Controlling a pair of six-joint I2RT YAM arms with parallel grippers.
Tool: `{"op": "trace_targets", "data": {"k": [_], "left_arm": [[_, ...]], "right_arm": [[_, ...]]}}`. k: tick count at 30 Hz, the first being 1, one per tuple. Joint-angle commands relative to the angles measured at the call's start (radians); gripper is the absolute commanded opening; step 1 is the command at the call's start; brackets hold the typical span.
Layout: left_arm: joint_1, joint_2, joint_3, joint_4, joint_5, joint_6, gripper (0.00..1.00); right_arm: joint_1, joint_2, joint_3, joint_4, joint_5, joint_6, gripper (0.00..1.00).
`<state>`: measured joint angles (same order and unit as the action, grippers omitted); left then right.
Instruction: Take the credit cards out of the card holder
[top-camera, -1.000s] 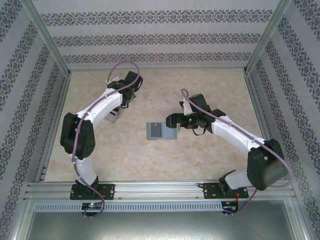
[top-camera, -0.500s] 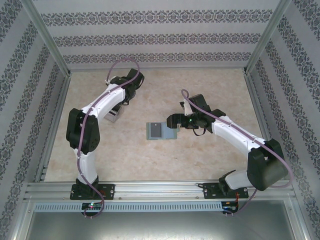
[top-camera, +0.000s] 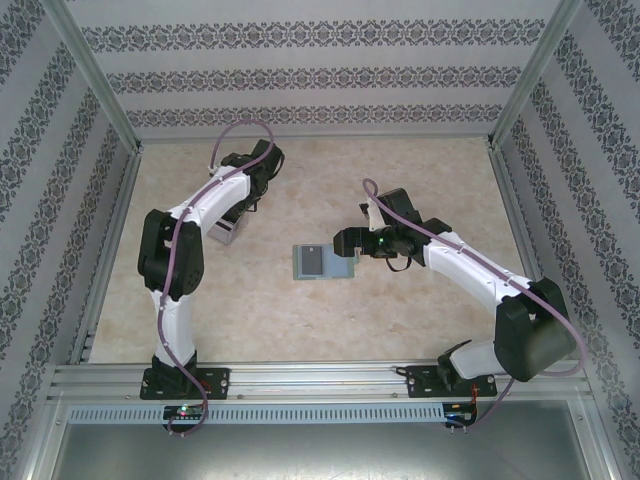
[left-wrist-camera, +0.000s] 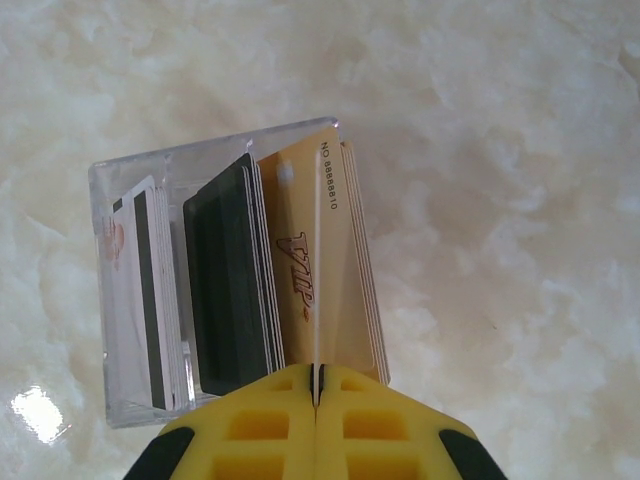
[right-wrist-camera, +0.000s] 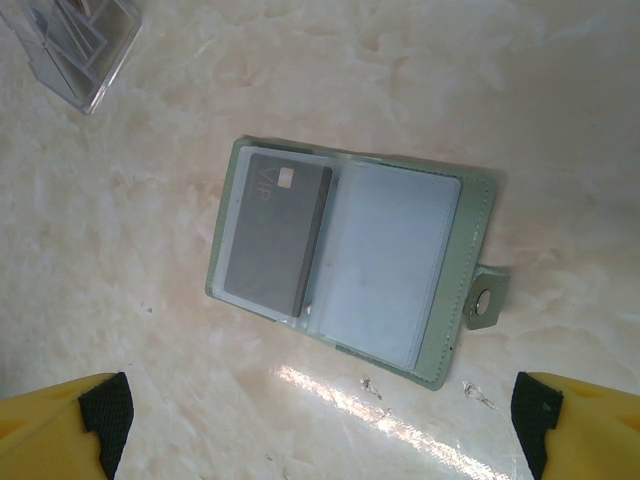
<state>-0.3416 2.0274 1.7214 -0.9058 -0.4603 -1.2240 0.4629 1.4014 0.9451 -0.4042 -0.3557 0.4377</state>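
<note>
hovering wide open over a card holder with one card showing
right claw (right-wrist-camera: 320, 428) gapes above the right edge of the open card holder (right-wrist-camera: 400, 260), flat on the desk (right-wrist-camera: 560, 120). its dark card (right-wrist-camera: 275, 230) sits sleeved, so a pull may drag the unpinned holder. far back, left claw (left-wrist-camera: 316, 385) is closed over the clear box (left-wrist-camera: 135, 170), well apart.

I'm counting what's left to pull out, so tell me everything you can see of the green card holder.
The grey-green leather-look bifold card holder lies open and flat on the pale marbled tabletop. Clear plastic sleeves cover both halves: the left one holds a dark grey VIP card, the right one looks empty. A strap with a metal snap sticks out from its right edge. The open right pincer hangs above, not touching.
</note>
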Motion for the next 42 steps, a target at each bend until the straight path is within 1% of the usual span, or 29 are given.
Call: {"op": "trace_targets", "data": {"k": [1,10,14,18,19,22,25,31,34,36,39,42], "left_arm": [[0.021,0.029,0.023,-0.009,0.012,-0.015,0.00],[0.036,0.040,0.018,-0.009,0.040,-0.045,0.01],[0.041,0.043,0.018,0.002,0.054,-0.042,0.09],[0.042,0.042,0.026,0.018,0.063,-0.013,0.13],[0.043,0.041,0.029,0.017,0.064,-0.009,0.17],[0.043,0.030,0.031,0.024,0.068,0.016,0.24],[0.043,0.012,0.033,0.031,0.068,0.039,0.35],[0.043,-0.071,0.033,0.045,0.111,0.123,0.40],[0.042,-0.158,-0.021,0.070,0.143,0.185,0.45],[0.042,-0.234,-0.088,0.096,0.161,0.224,0.50],[0.042,-0.361,-0.209,0.130,0.176,0.270,0.63],[0.042,-0.474,-0.323,0.136,0.198,0.304,0.79]], "right_arm": [[0.013,-0.011,0.010,-0.020,0.009,-0.012,0.98],[0.013,-0.004,0.017,-0.023,0.005,-0.009,0.98],[0.013,-0.001,0.021,-0.028,0.006,-0.012,0.98],[0.013,0.000,0.023,-0.028,0.006,-0.011,0.98],[0.012,-0.001,0.021,-0.026,0.006,-0.011,0.98],[0.013,-0.001,0.016,-0.024,0.007,-0.013,0.98],[0.013,0.003,0.016,-0.024,0.008,-0.013,0.98],[0.019,-0.001,0.023,-0.031,0.023,-0.017,0.98],[0.035,-0.002,0.028,-0.044,0.057,-0.019,0.97],[0.056,0.001,0.031,-0.048,0.087,-0.011,0.96],[0.096,0.022,0.041,-0.045,0.127,0.016,0.94],[0.138,0.070,0.065,-0.043,0.165,0.052,0.90]]}}
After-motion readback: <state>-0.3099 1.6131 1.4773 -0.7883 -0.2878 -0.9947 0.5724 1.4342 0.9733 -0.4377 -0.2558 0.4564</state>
